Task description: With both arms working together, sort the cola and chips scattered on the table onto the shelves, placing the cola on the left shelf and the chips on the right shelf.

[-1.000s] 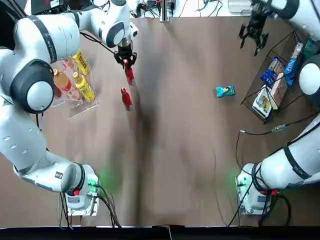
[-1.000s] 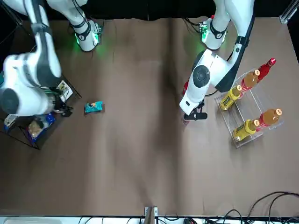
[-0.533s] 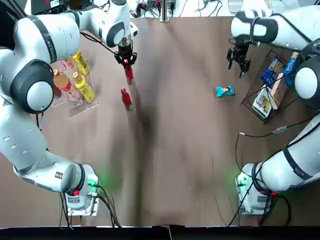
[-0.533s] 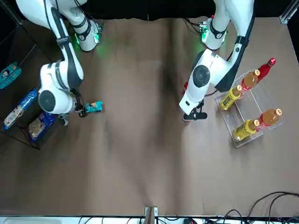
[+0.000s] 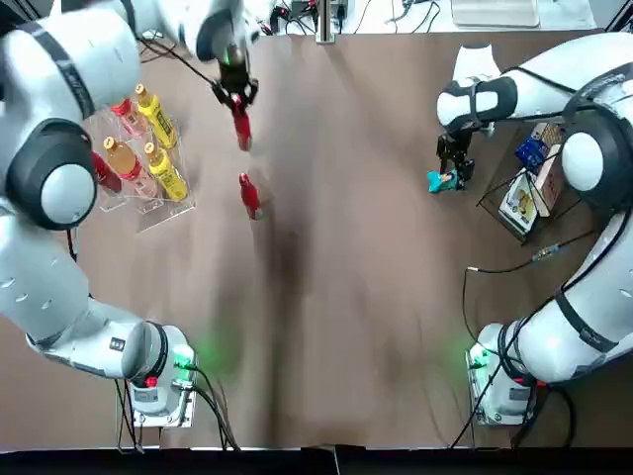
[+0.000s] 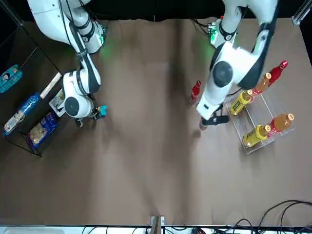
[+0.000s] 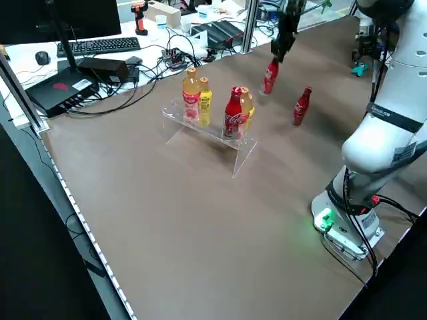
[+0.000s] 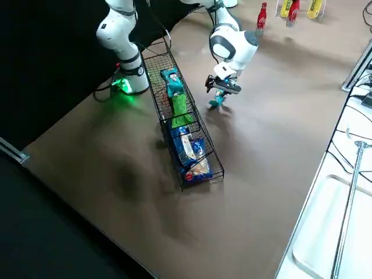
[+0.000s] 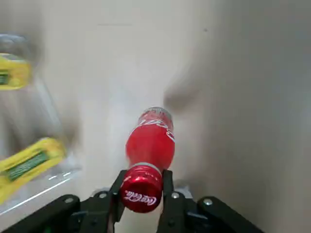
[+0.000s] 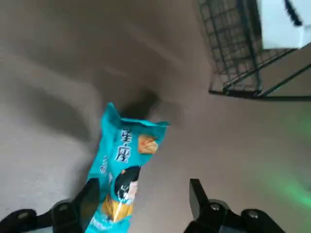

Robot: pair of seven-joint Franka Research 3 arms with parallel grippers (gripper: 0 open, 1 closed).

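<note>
My left gripper [image 9: 141, 195] is shut on the red cap of a cola bottle [image 5: 240, 125], which hangs above the table near the clear left shelf [image 7: 208, 135]. A second cola bottle [image 5: 249, 195] stands on the table. A third cola bottle [image 7: 233, 113] stands on that shelf among orange and yellow drinks. My right gripper [image 10: 144, 195] is open and low over a teal chips packet [image 10: 120, 166], which lies on the table [image 5: 346, 297] between its fingers. The black wire right shelf [image 8: 200, 156] holds a green packet [image 8: 181, 106] and a teal packet [image 8: 170, 78].
Blue and white boxes [image 5: 534, 173] also fill the wire basket beside the right gripper. Yellow bottles [image 5: 163, 170] and an orange one [image 5: 121, 156] stand on the clear rack. A cable [image 5: 514, 262] lies on the table near the right arm's base.
The left gripper has lifted the cola bottle and carried it toward the clear rack. The right gripper has swung from the wire basket down over the teal packet.
</note>
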